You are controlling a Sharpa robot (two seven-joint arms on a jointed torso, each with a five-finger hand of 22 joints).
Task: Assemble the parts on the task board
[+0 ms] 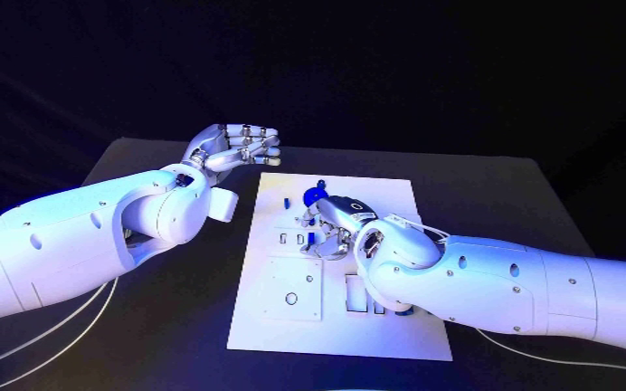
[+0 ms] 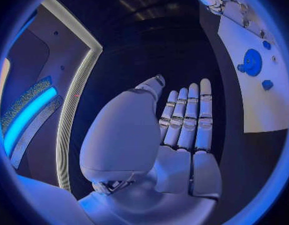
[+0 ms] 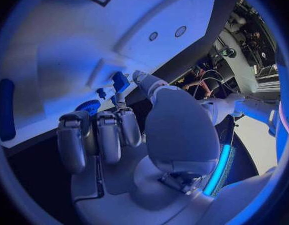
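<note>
The white task board [image 1: 342, 326] lies in the middle of the table. My right hand [image 1: 336, 223] is raised over its far half, just beside a round blue gear [image 1: 313, 196]. In the right wrist view the thumb and a fingertip [image 3: 119, 99] pinch a small blue part [image 3: 121, 80] over the board [image 3: 69, 45], with the gear [image 3: 88, 106] close by; the other fingers are curled. My left hand [image 1: 235, 147] hangs raised off the board's far left corner, its fingers [image 2: 188, 115] stretched out and holding nothing. The left wrist view shows the gear [image 2: 252, 61] standing on the board [image 2: 257, 110].
Two more small blue pieces [image 2: 267, 84] sit near the gear. A long blue piece [image 3: 6, 110] lies on the board. The board's near half has rectangular cutouts [image 1: 289, 290]. Bare black table [image 1: 508, 201] surrounds the board.
</note>
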